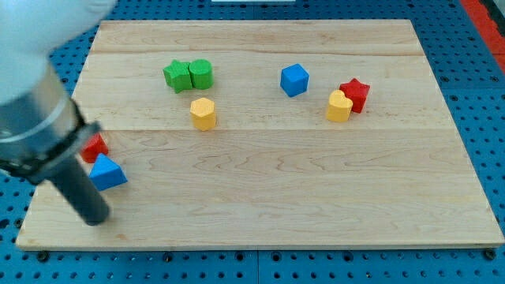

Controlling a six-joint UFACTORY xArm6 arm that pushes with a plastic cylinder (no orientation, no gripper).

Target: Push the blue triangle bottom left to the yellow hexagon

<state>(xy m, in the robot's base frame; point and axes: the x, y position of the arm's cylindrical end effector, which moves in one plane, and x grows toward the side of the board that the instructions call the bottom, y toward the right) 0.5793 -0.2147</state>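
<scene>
The blue triangle (108,172) lies near the board's left edge, low in the view. The yellow hexagon (203,113) stands above and to the right of it, near the board's upper middle. My tip (96,218) rests on the board just below and slightly left of the blue triangle, close to it. The dark rod rises from there toward the view's top left and covers part of a red block (96,146) that sits just above the blue triangle.
Two green blocks (188,75) sit side by side above the yellow hexagon. A blue cube (294,80) is right of centre at the top. A yellow block (339,106) touches a red star (355,94) at the right. The wooden board (316,205) sits on a blue perforated table.
</scene>
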